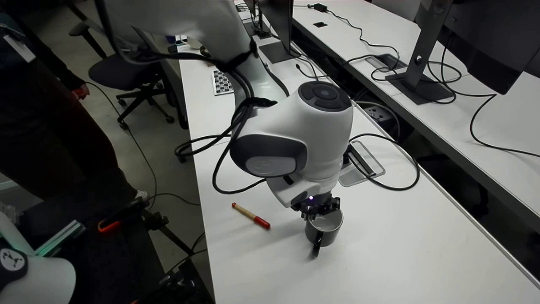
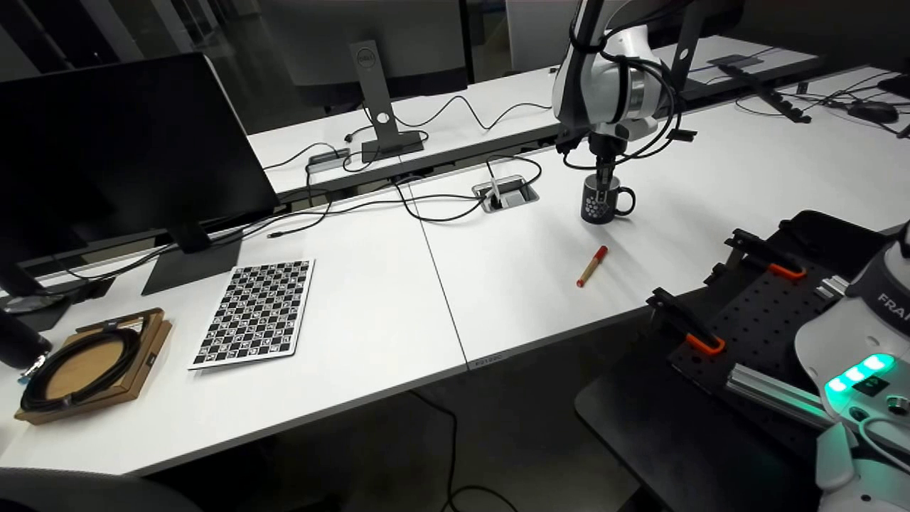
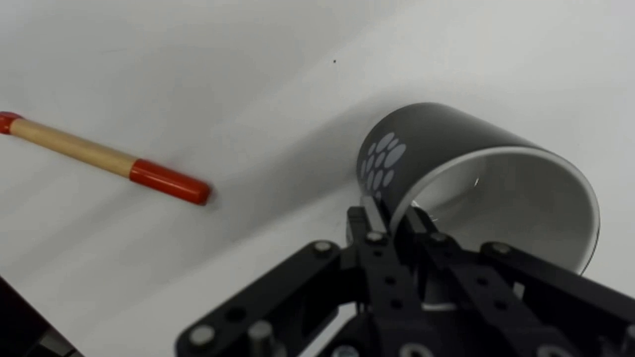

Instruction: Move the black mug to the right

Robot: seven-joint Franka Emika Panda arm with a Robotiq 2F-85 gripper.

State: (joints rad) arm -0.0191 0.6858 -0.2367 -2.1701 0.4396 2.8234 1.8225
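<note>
In an exterior view, the black mug (image 1: pixel 327 230) looks upright on the desk (image 1: pixel 388 253), right of the red-tipped marker (image 1: pixel 252 216). The pincer (image 3: pixel 393 218) is clamped across the mug's wall; best open gently, letting go of the mug where it stands, then rise clear.

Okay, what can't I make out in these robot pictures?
Wrist view: part of the inside of the black cylindrical mug, hidden behind the black two-fingered gripper.
In an exterior view: pale lettering on the white robot base, cut off by the right edge.
In an exterior view: face of the dark-clothed person, cut off by the edge.
</note>
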